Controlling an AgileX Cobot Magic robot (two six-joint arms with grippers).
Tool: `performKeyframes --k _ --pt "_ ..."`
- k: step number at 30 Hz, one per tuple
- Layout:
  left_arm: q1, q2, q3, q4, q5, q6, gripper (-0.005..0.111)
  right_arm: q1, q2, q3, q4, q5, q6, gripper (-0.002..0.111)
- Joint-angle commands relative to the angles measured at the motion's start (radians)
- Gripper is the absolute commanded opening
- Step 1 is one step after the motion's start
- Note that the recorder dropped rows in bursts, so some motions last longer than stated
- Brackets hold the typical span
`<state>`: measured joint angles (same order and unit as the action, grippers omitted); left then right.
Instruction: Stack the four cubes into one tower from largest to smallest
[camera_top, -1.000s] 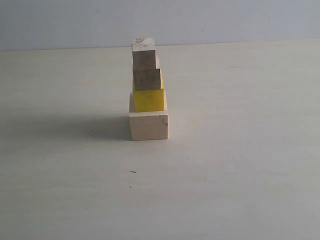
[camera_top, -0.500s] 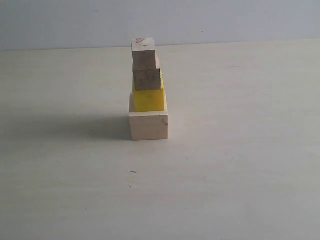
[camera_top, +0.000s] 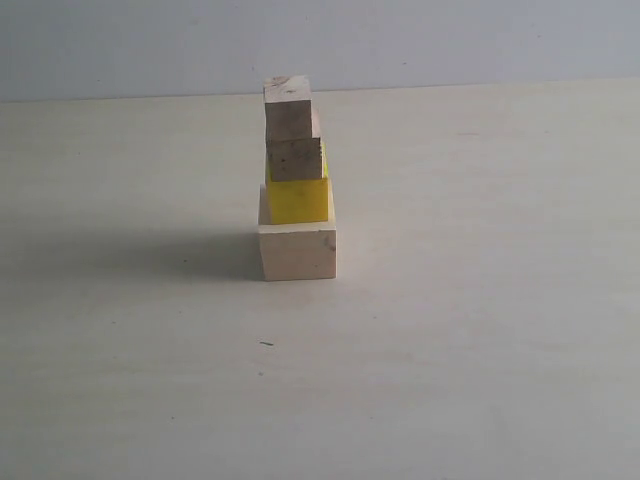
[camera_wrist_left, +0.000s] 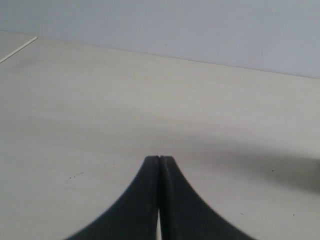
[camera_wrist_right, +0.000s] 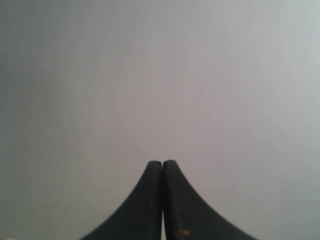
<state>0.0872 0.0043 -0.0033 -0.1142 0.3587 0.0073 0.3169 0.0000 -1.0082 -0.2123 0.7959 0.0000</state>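
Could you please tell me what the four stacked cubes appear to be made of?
Large pale base cube: apparently bare wood, matte, with a small dark fleck.
Bright yellow cube on it: painted wood or plastic, cannot tell; flat opaque colour hides any grain.
Speckled brownish cube above: likely raw wood, dull with dark specks.
Top greyish-tan cube: seemingly bare wood, matte, small marks on its top face.
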Motion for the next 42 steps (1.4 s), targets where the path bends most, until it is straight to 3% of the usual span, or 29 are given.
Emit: performKeyframes --k 1,42 --pt "-0.008 -0.004 0.003 0.005 0.001 -0.007 0.000 -0.003 0.000 -0.004 -0.001 0.002 0.007 0.000" --pt "-0.008 -0.004 0.003 0.005 0.001 -0.007 0.000 -0.003 0.000 0.003 0.031 -0.002 0.035 0.000"
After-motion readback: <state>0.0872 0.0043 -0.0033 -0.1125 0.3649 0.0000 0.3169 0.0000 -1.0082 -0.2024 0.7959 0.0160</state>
